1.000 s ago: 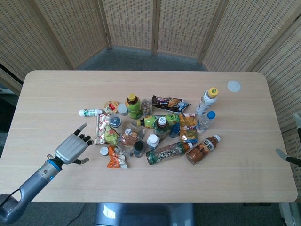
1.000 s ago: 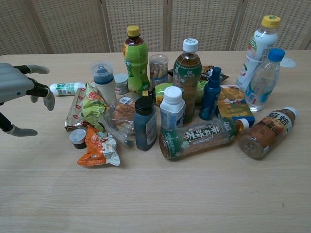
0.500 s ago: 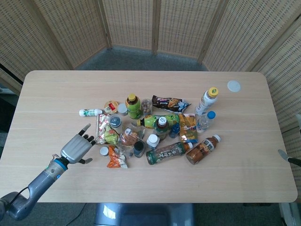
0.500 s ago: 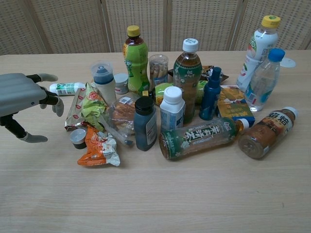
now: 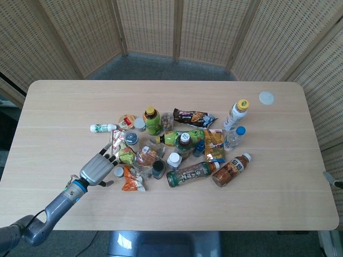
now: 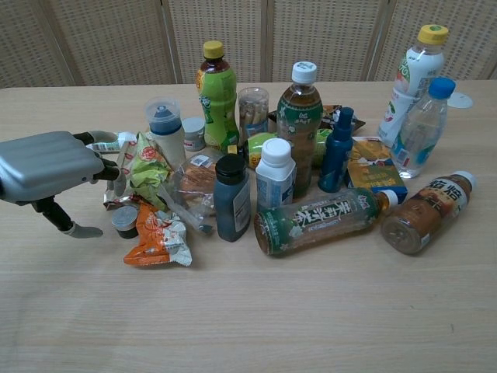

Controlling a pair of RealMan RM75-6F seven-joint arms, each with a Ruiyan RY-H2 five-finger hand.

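My left robot hand (image 6: 48, 167) reads silver-grey with black finger segments, on a grey arm with a blue band at the wrist. Just by it I see a green and red patterned snack pack (image 6: 140, 167) and an orange packet (image 6: 155, 237) with white print. The tall bottle (image 6: 217, 95) is green with a yellow cap — another (image 6: 413, 70) is white, also yellow-capped. The table (image 5: 64, 101) is pale wood grain, and the screens (image 5: 177, 27) behind are woven tan.

Head view: high, looking down on whole table (image 5: 64, 101). Chest view: low, near, level; both share clutter.
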